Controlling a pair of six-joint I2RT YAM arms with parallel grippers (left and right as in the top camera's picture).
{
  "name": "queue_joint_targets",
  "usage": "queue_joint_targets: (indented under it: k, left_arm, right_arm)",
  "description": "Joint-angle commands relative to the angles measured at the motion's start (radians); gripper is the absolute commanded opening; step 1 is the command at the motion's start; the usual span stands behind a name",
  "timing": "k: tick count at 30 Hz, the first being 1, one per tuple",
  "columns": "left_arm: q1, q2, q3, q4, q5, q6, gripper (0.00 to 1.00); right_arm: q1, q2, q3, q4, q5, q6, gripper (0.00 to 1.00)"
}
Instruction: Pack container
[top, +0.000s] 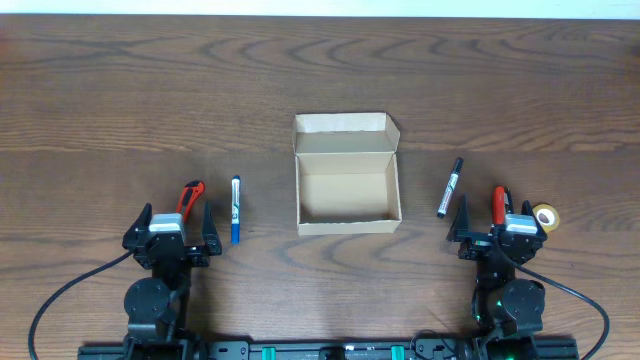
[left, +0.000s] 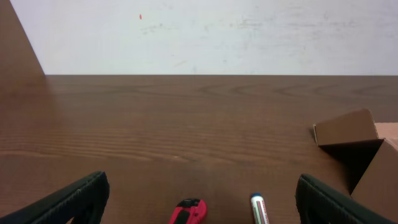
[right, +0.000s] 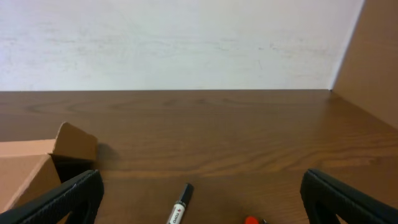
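The container (top: 347, 175), a tan cardboard box, stands open at the table's middle with its flap lid folded back; its inside looks empty. It shows at the right edge of the left wrist view (left: 357, 146) and the left edge of the right wrist view (right: 37, 162). A blue marker (top: 235, 208) and a red utility knife (top: 190, 196) lie left of it, just ahead of my open left gripper (top: 170, 228). A black marker (top: 450, 187) and a red stapler (top: 499, 205) lie right of it, ahead of my open right gripper (top: 503, 230). Both grippers are empty.
A yellow tape roll (top: 545, 216) lies beside my right gripper. In the wrist views the blue marker (left: 260, 210), red knife (left: 188, 213), black marker (right: 180, 205) and a red stapler tip (right: 252, 220) lie between the fingers. A white wall stands behind the table's far edge.
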Motion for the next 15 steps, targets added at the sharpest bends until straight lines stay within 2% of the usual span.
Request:
queue_joint_targets:
  k: [1,11,15]
  left_arm:
    - [0.007,-0.009,-0.036,-0.011,0.018,-0.011,0.95]
    - [0.007,-0.009,-0.036,-0.011,0.018,-0.011,0.95]
    - [0.007,-0.009,-0.036,-0.011,0.018,-0.011,0.95]
  right_arm:
    - [-0.010,-0.006,-0.002,0.007,0.006,0.014,0.99]
    - [-0.010,0.006,0.000,-0.009,-0.012,0.026,0.99]
    - [-0.021,0.104,0.029,-0.017,-0.090,0.062,0.99]
